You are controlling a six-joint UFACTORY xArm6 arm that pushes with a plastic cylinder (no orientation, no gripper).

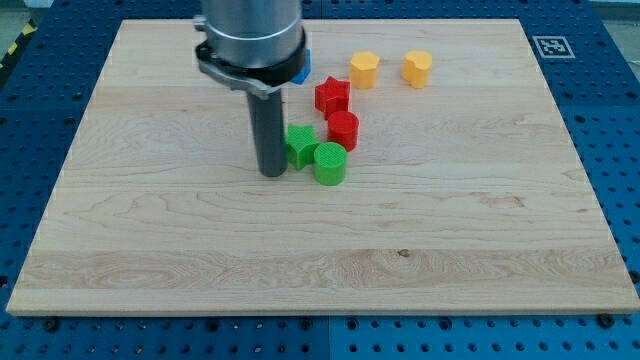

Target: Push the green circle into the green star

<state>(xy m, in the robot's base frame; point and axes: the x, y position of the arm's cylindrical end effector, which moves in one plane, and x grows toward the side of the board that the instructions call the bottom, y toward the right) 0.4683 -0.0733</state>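
The green circle (pixel 330 163) sits near the board's middle, touching the green star (pixel 301 146) at its upper left. My tip (pixel 272 172) rests on the board just left of the green star, close to it or touching it, and left of the green circle. The rod rises to the arm's grey body at the view's top.
A red circle (pixel 343 130) sits just above the green circle, and a red star (pixel 332 96) above that. Two yellow blocks (pixel 365 69) (pixel 417 68) lie near the view's top. A blue block (pixel 301 66) is mostly hidden behind the arm. The wooden board (pixel 150 250) lies on a blue pegboard table.
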